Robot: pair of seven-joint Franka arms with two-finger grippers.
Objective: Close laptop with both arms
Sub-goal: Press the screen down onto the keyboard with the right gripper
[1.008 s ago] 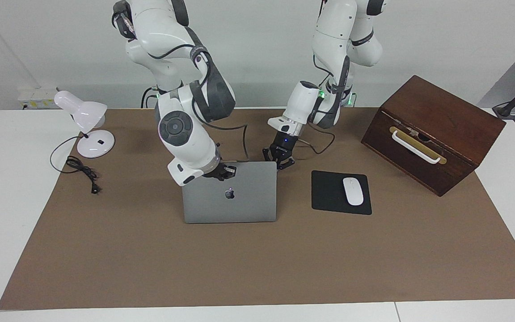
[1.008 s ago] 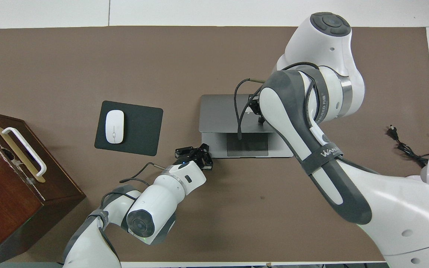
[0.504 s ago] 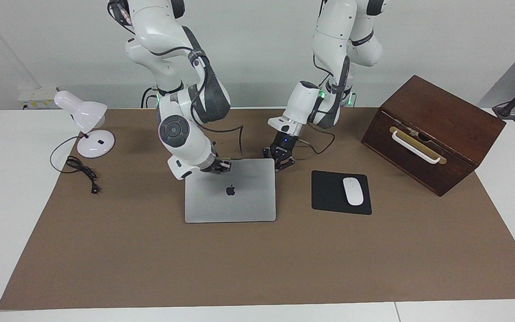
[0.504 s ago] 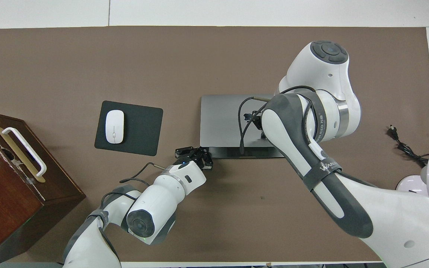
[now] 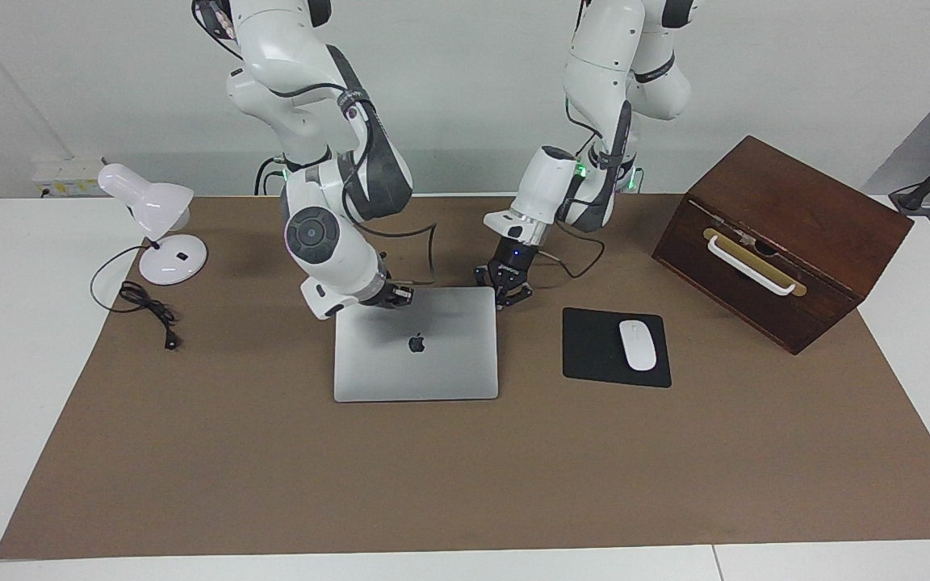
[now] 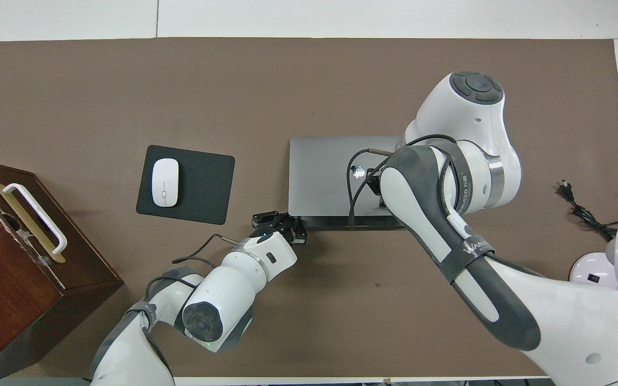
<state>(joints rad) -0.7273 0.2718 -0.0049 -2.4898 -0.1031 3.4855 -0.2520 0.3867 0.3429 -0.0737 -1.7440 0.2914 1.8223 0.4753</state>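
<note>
Toward the right arm's end of the mat, the right gripper (image 5: 394,296), fingertips together, is pressing on the laptop (image 5: 416,344) lid's nearer edge; a second ago the lid stood tilted, and now it is tilted lower at mid-mat. Beside the laptop's nearer corner, the left gripper (image 5: 506,292), fingertips together, is bracing; closing is still under way.
</note>
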